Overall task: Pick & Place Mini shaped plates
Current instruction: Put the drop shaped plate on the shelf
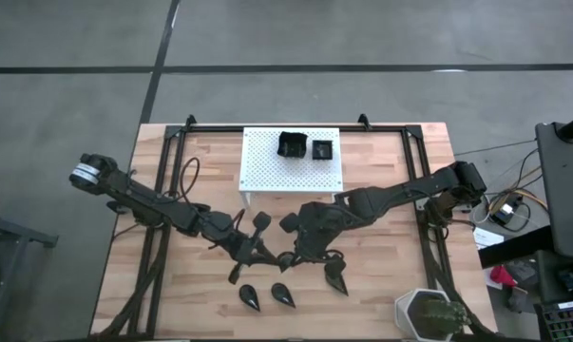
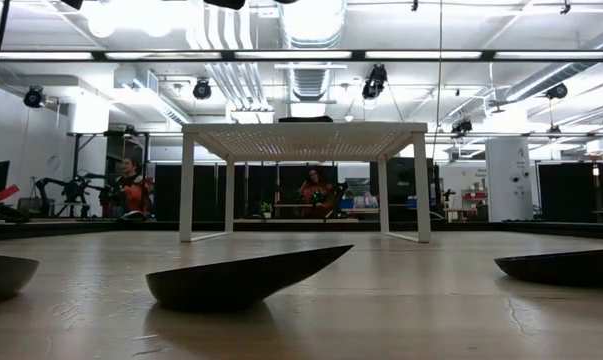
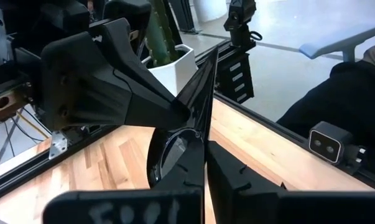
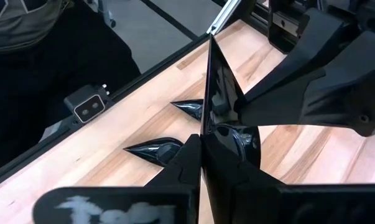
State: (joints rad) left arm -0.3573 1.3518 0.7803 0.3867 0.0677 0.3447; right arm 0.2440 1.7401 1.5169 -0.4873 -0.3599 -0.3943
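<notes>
At table centre, the left gripper [image 1: 259,255] and right gripper [image 1: 288,256] meet over one teardrop plate [image 4: 219,93], held on edge between them. Both wrist views show the same thing — each arm's fingers [image 3: 193,186] pressed onto the thin black dish, the other arm's finger [image 4: 299,93] touching its opposite face. From above the dish itself can be seen between the fingertips. Three more teardrops lie flat near the front edge: one [image 1: 250,297], a second [image 1: 283,294] just beside it, a third [image 1: 335,277] farther right. Two square plates [image 1: 293,145] sit on the white stand [image 1: 267,166]; the low view sees the stand's legs and top, with a dark item on it. A potted cactus [image 1: 427,313] occupies the front right corner. White writing on the grippers cannot be read.
</notes>
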